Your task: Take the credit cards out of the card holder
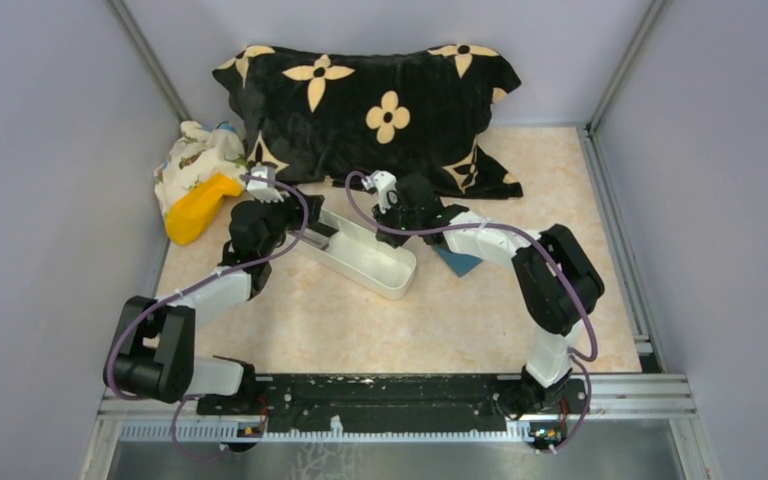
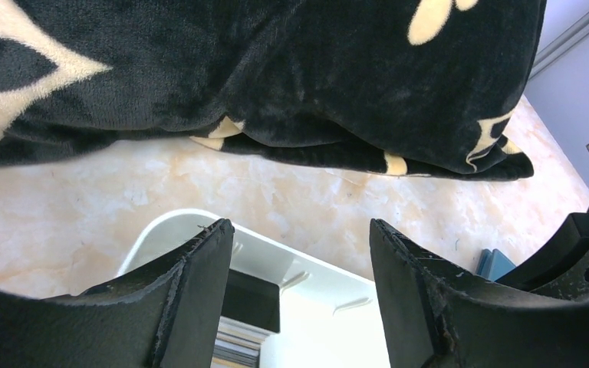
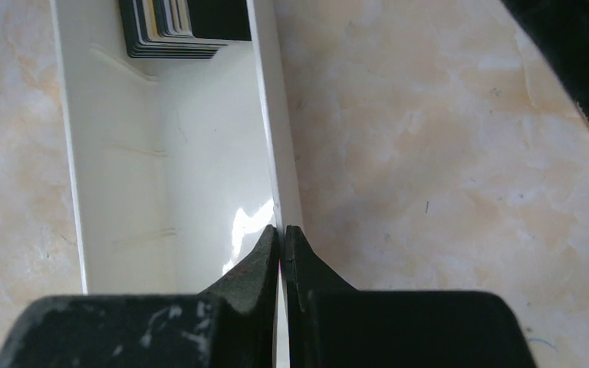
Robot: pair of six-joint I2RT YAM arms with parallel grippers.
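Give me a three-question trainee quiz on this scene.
1. True or false: the left end effector stands open above the white tray.
2. What is the right end effector pinching? A) the tray's side wall B) the pillow C) nothing
3. Fill in: the stack of cards stands at the tray end nearest the ____ end effector.
Key: 1 true; 2 A; 3 left.

Pale lilac walls (image 1: 50,150) enclose a beige marbled tabletop (image 1: 360,330) under even light. Beyond the left gripper's (image 2: 299,230) jaws, a black flower-patterned pillow (image 2: 276,77) lies along the back wall.
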